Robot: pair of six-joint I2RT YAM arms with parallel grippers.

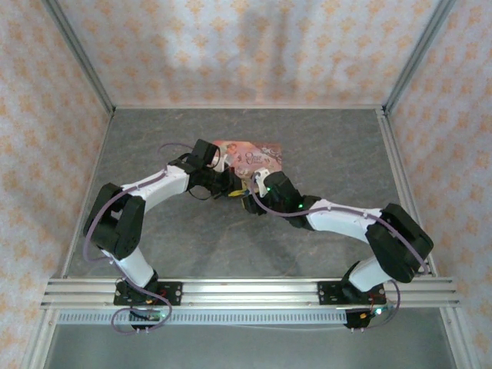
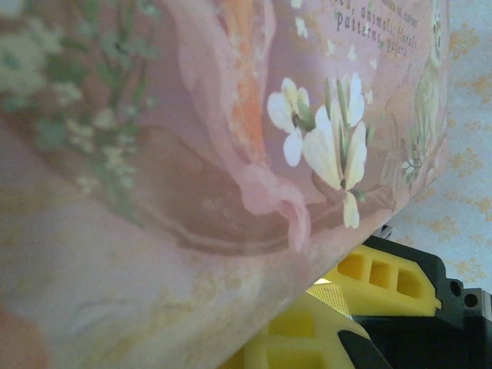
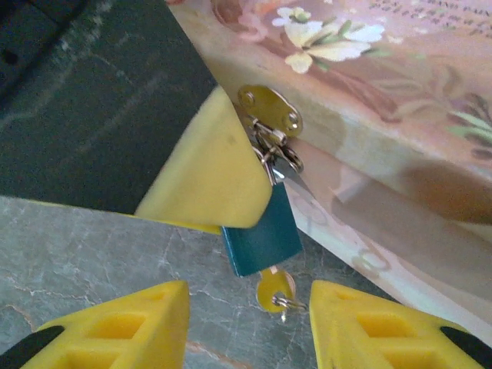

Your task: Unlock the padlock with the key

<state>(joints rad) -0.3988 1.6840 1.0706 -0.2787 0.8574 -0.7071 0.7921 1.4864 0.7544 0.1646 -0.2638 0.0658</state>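
The left gripper point(image 2: 330, 301) is pressing its jaws together, and in the right wrist view its yellow finger point(image 3: 207, 177) is lying across the upper left corner of the padlock point(image 3: 261, 234), so it is most likely pinching the body to stop it swinging while the key gets turned. The padlock is hanging by its shackle point(image 3: 269, 154) from the brass hasp point(image 3: 269, 108) on the front of the tin point(image 3: 400, 92), tilting slightly, with its keyhole end pointing down toward the table point(image 3: 92, 254). The key point(image 3: 275, 289) is sitting in the bottom of the padlock, its round head sticking out below with a small ring point(image 3: 290, 304) hooked through it. The right gripper point(image 3: 247, 298) is holding its jaws spread on either side of that head, touching nothing, which is lining it up to close on the key. Room is looking tight: the tin wall is running just beside the right-hand finger, the left finger is crowding the padlock from the other side, and the ring is dangling toward the right-hand finger, where it may get caught in the pinch. In the top view both arms are meeting at the tin's near edge
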